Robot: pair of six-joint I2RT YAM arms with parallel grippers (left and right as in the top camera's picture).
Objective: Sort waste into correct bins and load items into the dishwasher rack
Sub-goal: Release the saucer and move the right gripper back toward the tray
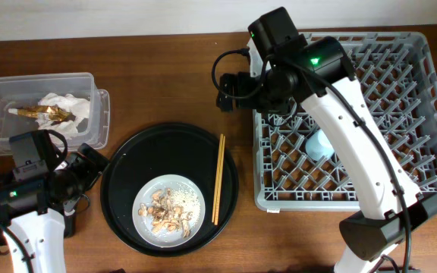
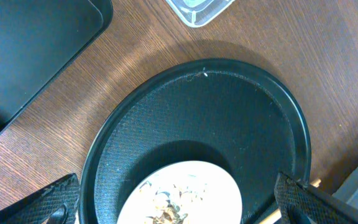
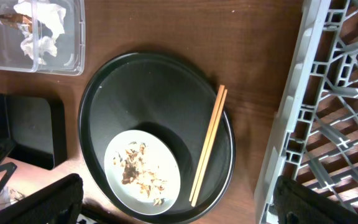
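The round grey-white plate (image 1: 169, 211) with beige-brown food scraps (image 1: 165, 212) lies in the round black tray (image 1: 127, 167). The wooden chopsticks (image 1: 218, 178) lie to its right. The clear tub (image 1: 97, 114) holds the white napkin (image 1: 63, 102) and gold foil wrapper (image 1: 40, 112). A light blue cup (image 1: 319, 144) sits in the grey dishwasher rack (image 1: 400, 91). My left gripper (image 1: 89, 163) is open and empty at the tray's left rim, left of the plate (image 2: 185, 186). My right gripper (image 1: 227, 91) is open and empty, high beside the rack's left edge. The pink cup and yellow bowl are out of view.
The shallow black rectangular tray (image 3: 30, 130) lies left of the round tray, partly under my left arm (image 1: 21, 197). The right wrist view shows the plate (image 3: 142, 171), chopsticks (image 3: 209, 143), tub (image 3: 73, 43) and rack edge (image 3: 291, 124) below.
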